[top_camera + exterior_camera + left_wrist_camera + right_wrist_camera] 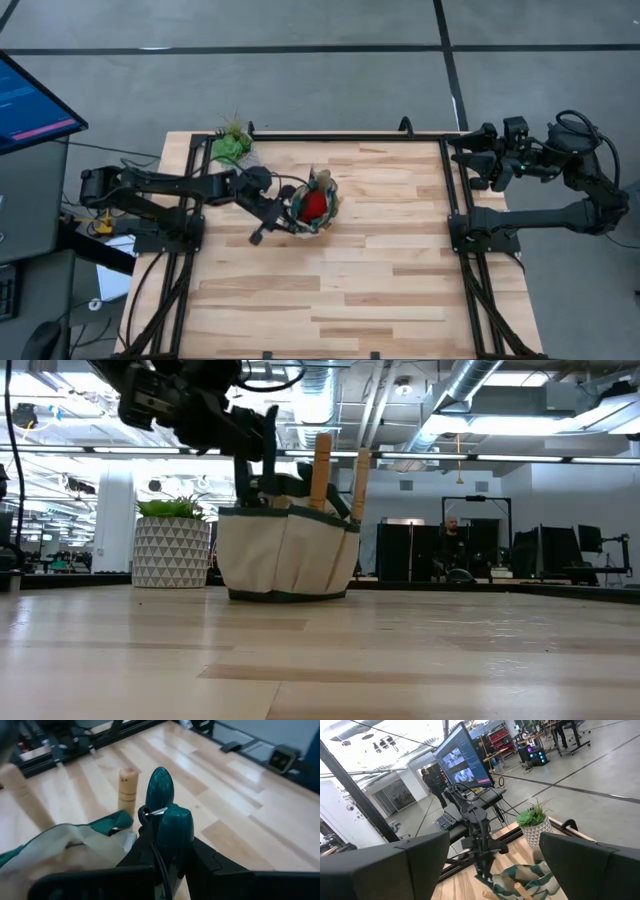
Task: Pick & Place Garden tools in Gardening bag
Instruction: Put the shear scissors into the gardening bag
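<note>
The main risk, as I judge it, is that the pruning shears (pixel 167 815) catch on the bag's rim or on a trowel handle already inside, tipping the light fabric tote or spilling the shears onto the table when they are let go; the gardening bag (pixel 285 550) is soft and unsupported, so a sideways push from the arm could also slide it toward the potted plant (pixel 172 545) just beside it. The left gripper (pixel 167 855) is closed on the shears' dark teal handles, which stick out forward between its fingers, and it hovers over the near rim of the bag, the arm reaching in from the table's left edge. Two wooden trowel handles (pixel 322 465) already stand upright in the bag, and a red item (pixel 313 204) lies inside. The right gripper (pixel 478 160) waits folded back at the table's far right corner, jaws wide apart and empty.
</note>
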Controlling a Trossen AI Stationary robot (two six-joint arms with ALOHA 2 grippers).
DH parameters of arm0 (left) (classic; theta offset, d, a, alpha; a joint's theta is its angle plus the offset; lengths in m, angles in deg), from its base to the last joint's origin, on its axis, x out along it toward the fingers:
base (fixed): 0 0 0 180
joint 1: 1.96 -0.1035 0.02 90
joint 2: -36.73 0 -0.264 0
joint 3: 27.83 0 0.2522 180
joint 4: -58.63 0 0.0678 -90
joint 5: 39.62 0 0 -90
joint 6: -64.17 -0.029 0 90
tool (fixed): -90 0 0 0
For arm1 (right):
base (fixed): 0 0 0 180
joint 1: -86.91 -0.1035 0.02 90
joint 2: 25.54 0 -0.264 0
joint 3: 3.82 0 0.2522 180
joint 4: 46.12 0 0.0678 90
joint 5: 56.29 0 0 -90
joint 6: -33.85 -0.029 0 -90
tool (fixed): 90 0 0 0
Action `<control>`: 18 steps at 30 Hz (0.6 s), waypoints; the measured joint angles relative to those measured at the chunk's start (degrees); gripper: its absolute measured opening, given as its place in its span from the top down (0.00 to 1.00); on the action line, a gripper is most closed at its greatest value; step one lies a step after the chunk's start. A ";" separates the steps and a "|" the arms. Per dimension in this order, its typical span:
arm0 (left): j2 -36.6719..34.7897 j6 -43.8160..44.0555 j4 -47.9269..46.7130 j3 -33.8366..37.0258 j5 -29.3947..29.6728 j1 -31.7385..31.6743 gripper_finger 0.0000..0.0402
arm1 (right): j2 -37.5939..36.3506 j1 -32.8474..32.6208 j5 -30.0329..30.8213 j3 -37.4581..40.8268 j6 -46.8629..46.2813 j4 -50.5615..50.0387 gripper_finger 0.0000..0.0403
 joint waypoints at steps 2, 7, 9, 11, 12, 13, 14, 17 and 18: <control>0.00 -0.28 0.05 0.00 1.02 -0.81 0.92 | 0.00 0.00 -0.02 0.00 0.00 0.00 0.25; 0.68 -0.29 -0.03 -0.02 1.01 -2.77 0.92 | 0.00 0.00 -0.04 0.00 -0.01 0.00 0.25; 1.52 -0.61 0.31 -0.09 1.04 -3.26 0.92 | -0.02 0.00 -0.04 0.00 -0.01 0.00 0.25; 2.41 -0.70 0.48 -0.12 0.96 -3.73 0.92 | 0.00 0.00 -0.04 0.00 -0.02 0.00 0.25; 2.98 -0.79 0.70 -0.20 0.99 -3.78 0.92 | 0.00 0.00 -0.07 0.00 0.00 0.00 0.25; 3.61 -1.12 0.98 -0.22 1.00 -3.79 0.92 | -0.01 0.00 -0.07 0.00 -0.02 -0.01 0.25; 4.13 -1.65 1.16 -0.26 1.00 -3.79 0.92 | -0.02 0.00 -0.07 0.00 0.00 -0.01 0.25; 4.71 -2.38 1.37 -0.26 1.05 -3.77 0.92 | -0.02 0.00 -0.09 0.00 -0.06 0.00 0.25; 4.70 -2.23 1.47 -0.26 1.09 -3.80 0.92 | -0.01 0.00 -0.09 0.00 -0.25 0.00 0.25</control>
